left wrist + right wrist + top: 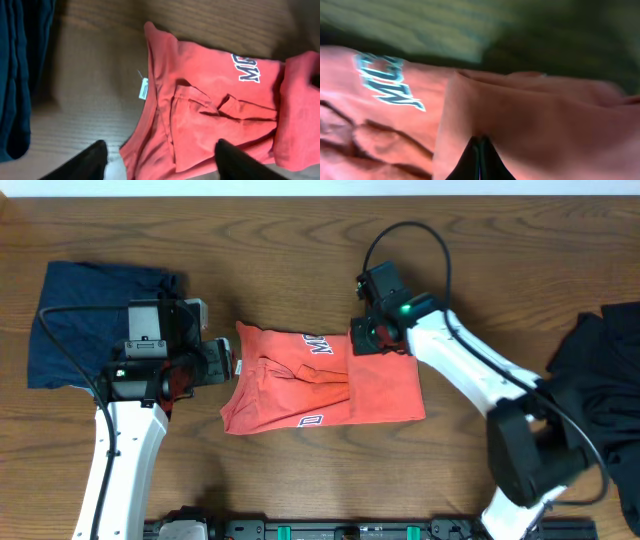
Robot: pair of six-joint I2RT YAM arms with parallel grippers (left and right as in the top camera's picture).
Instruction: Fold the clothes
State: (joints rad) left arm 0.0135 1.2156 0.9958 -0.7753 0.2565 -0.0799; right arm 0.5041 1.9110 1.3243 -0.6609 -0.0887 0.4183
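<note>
The coral-red T-shirt (300, 385) lies partly folded mid-table, its right side laid over the middle, white lettering (247, 67) showing. My left gripper (228, 366) hovers at the shirt's left edge. In the left wrist view it (162, 160) is open, its fingers (95, 159) straddling the lower left hem of the shirt (210, 110). My right gripper (363, 340) sits at the upper edge of the folded-over flap. In the right wrist view its tips (480, 147) are shut, holding nothing above the shirt (530, 120). A navy garment (90, 320) lies far left and a black garment (600, 370) far right.
A white label (143, 89) sticks out at the shirt's collar edge. Bare wooden table (300, 240) lies behind the shirt, and the navy garment (20, 75) is close to my left arm. The robot base bar (350, 530) runs along the front edge.
</note>
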